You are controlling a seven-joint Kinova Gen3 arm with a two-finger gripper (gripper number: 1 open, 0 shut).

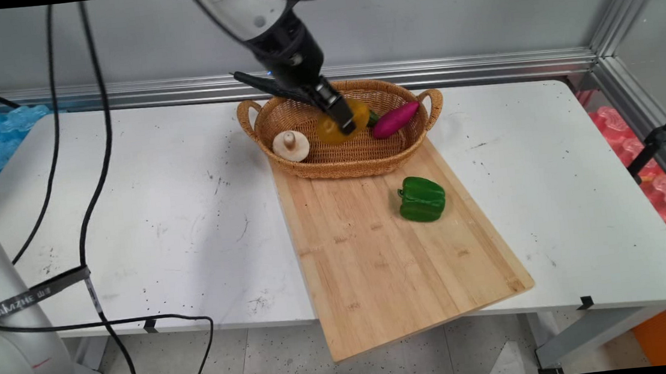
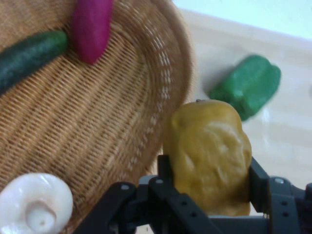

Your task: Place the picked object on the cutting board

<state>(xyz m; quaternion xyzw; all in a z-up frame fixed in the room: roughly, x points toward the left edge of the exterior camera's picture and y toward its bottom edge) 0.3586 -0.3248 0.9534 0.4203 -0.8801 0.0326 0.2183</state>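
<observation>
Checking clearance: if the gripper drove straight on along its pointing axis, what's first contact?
The gripper, shut on the yellow pepper, points down over the wicker basket; probably the basket's woven wall or rim first, though depth is unclear.

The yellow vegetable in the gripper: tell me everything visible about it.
The yellow pepper is a dull mustard yellow, lumpy and blocky, with a smooth, slightly glossy skin that looks like plastic. A small dark nub shows at its top end in the hand view. It is clamped between the two black fingers of the gripper, which press its left and right sides. In the main view it hangs over the wicker basket, near the green cucumber and purple eggplant.
</observation>
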